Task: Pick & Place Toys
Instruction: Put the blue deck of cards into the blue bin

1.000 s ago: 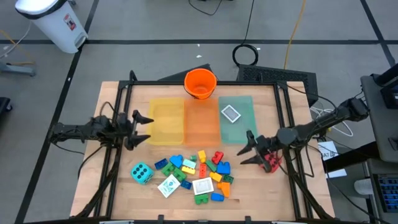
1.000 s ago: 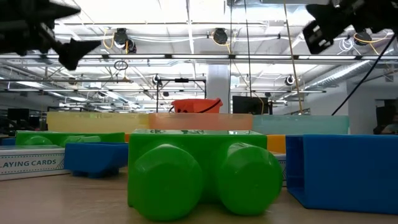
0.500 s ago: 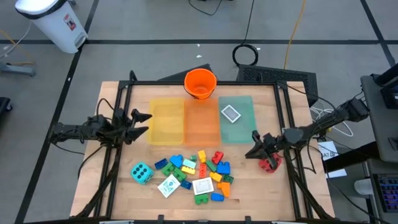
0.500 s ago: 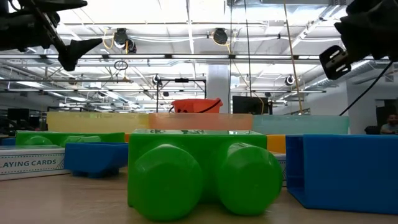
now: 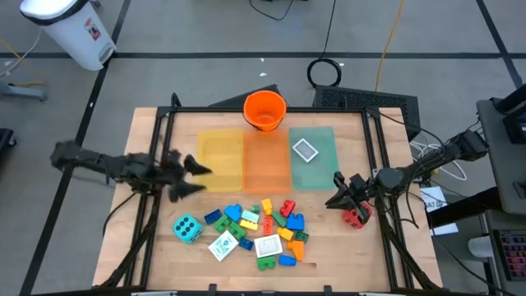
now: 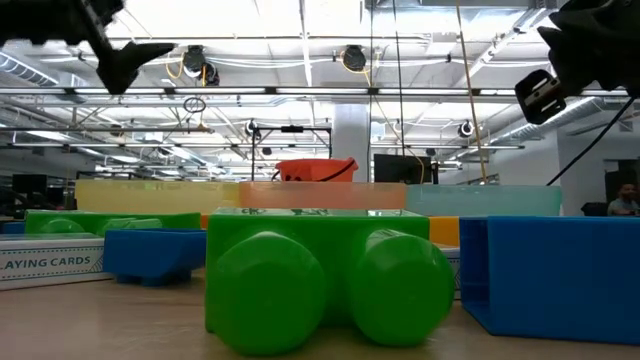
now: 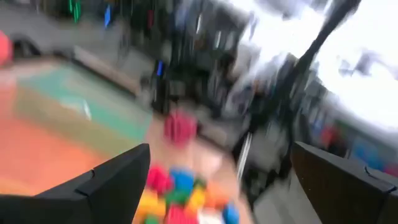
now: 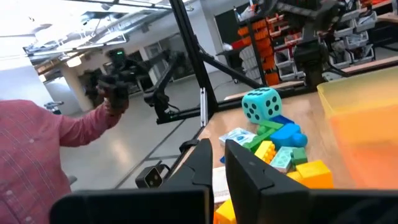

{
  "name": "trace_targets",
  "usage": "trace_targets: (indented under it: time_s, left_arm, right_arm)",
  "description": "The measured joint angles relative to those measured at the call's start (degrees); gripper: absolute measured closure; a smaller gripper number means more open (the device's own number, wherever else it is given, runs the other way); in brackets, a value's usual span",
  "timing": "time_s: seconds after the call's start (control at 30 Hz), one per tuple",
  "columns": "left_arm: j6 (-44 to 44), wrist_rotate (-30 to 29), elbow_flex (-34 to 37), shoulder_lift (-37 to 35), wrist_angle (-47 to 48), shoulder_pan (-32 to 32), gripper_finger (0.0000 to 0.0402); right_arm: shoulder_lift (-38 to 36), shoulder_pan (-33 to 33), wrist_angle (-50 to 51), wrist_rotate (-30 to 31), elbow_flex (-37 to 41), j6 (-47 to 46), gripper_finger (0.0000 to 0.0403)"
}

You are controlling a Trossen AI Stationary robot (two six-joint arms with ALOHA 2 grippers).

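A wooden table top framed by black rails holds three flat translucent plastic trays side by side: a yellow tray, an orange tray and a green tray. A small white card pack, a flat rectangle, lies tilted on the green tray. A round orange bucket stands at the far edge, just behind the trays. Near the front edge, a loose heap of plastic building bricks in blue, green, yellow, orange and red spreads roughly left to right, its studded blocks pointing every way; from table height a big green brick shows two rounded studs facing the camera. Two more white card packs lie flat among the bricks. A teal foam die, a soft cube with dark pips, sits just left of the heap. A red foam die rests on the right side of the table, beside the green tray. The left gripper hovers over the yellow tray's left edge, its two dark fingers spread wide apart and holding nothing. The right gripper sits just beside the red die, its dark fingers closed and apparently empty. In the right wrist view, a person's red-checked sleeve shows beyond the table.
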State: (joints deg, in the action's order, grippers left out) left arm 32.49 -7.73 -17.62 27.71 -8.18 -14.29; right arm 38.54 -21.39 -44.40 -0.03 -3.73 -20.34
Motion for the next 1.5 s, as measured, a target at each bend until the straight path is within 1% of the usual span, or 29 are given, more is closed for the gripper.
trace_targets:
  time_s: [0.1,0.2,0.27,0.37,0.47,0.53,0.6,0.7,0.8,1.0,1.13,1.23,1.3,1.37,1.47,1.5]
  left_arm:
    - [1.6,-2.0,-11.5,15.6,11.9,-6.2,0.0009]
    - [6.2,-2.3,-23.8,31.1,27.3,-12.0,0.0009]
    - [11.9,-2.3,-31.4,39.9,36.8,-15.3,0.0009]
    - [23.2,-2.1,-41.1,51.9,47.1,-19.2,0.0009]
    - [32.2,-0.5,-47.8,62.0,54.1,-21.9,0.0009]
    - [36.7,0.0,-51.0,67.0,56.2,-23.3,0.0009]
    - [40.3,0.2,-52.7,71.0,57.1,-24.2,0.0009]
    - [45.3,0.2,-53.0,75.3,57.2,-24.4,0.0009]
    - [48.1,1.2,-53.1,78.0,55.6,-24.3,0.0009]
    - [47.9,2.8,-53.2,81.2,53.9,-24.1,0.0009]
    - [47.6,2.9,-53.3,82.7,54.4,-23.8,0.0009]
    - [47.0,4.3,-53.3,83.4,54.4,-23.6,0.001]
    - [45.9,5.2,-53.4,84.1,53.9,-23.5,0.002]
    - [45.5,5.3,-53.4,84.1,53.5,-23.6,0.0046]
    - [45.4,4.8,-53.3,84.0,53.3,-23.7,0.0097]
    - [45.4,4.8,-53.3,83.7,53.4,-23.4,0.0098]
  right_arm:
    - [0.0,0.0,0.1,0.0,0.0,0.0,0.0393]
    - [0.0,0.0,0.1,0.0,0.0,0.5,0.0396]
    - [0.0,0.0,0.1,0.0,0.1,1.3,0.0397]
    - [0.0,0.0,0.1,0.0,0.1,2.3,0.0396]
    - [0.0,0.0,0.3,0.0,0.1,3.9,0.0397]
    - [0.0,0.0,0.3,0.0,0.1,4.9,0.0399]
    - [0.0,0.0,0.3,0.0,0.1,5.2,0.0398]
    - [0.0,0.0,0.5,-0.2,0.1,4.9,0.0396]
    - [0.0,0.0,0.5,-0.5,0.2,4.8,0.0395]
    - [0.0,0.0,0.5,-4.6,0.2,4.8,0.0397]
    - [0.0,0.0,0.5,-4.6,0.2,4.8,0.0397]
    - [0.0,0.0,0.5,-4.6,0.2,4.7,0.0399]
    - [0.0,0.0,0.5,-4.6,0.2,4.8,0.0398]
    - [0.0,0.0,0.5,-4.6,0.2,4.7,0.0399]
    - [0.0,0.0,0.5,-4.6,0.2,4.8,0.0399]
    - [0.0,0.0,0.5,-4.6,0.2,4.7,0.0399]
